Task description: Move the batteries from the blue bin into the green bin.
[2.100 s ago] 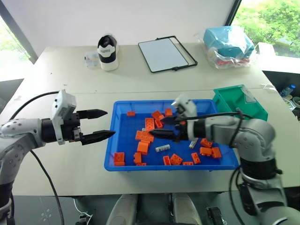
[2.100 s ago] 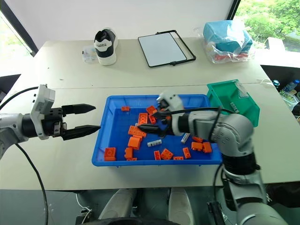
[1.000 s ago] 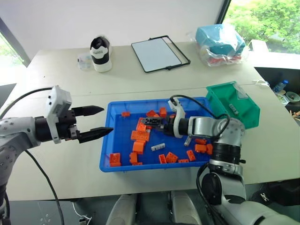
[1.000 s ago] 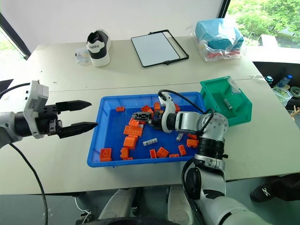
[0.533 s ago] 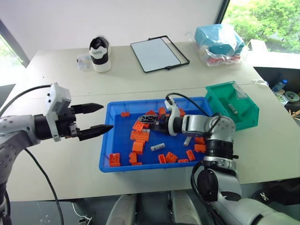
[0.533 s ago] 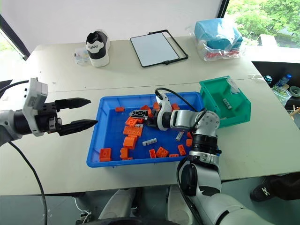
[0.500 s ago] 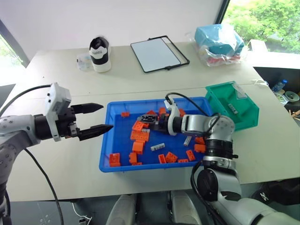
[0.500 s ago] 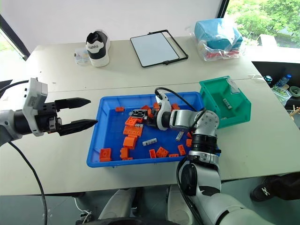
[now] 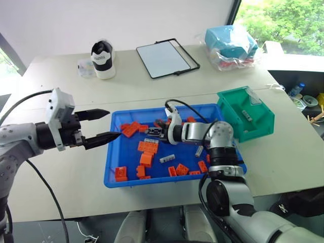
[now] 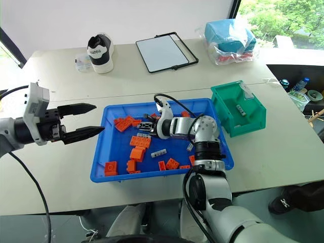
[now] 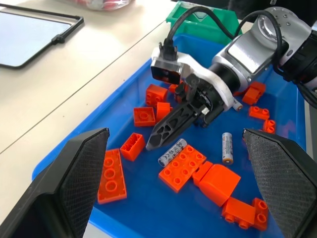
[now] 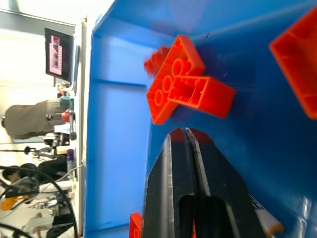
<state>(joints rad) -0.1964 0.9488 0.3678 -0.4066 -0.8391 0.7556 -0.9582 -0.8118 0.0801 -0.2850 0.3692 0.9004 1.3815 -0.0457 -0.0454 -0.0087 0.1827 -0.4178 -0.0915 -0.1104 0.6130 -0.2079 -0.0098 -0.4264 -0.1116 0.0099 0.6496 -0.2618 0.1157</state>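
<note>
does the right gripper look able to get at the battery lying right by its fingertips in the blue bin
Probably yes. The right gripper is shut, its tips just beside the battery, which lies bare on the blue bin floor. An orange brick touches its far side; the gripper would need to open first.

The right gripper (image 12: 185, 136) has its two black fingers (image 12: 166, 183) pressed flat together with nothing between them, the tips low over the floor of the blue bin (image 12: 116, 119). Just past the tips lie two orange bricks (image 12: 185, 91) touching each other, both showing their hollow undersides. Another orange brick (image 12: 297, 74) sits off to one side. A battery (image 12: 265, 220) lies beside the fingers' base. Beyond the bin's rim, a person (image 12: 32, 119) stands among equipment.
</note>
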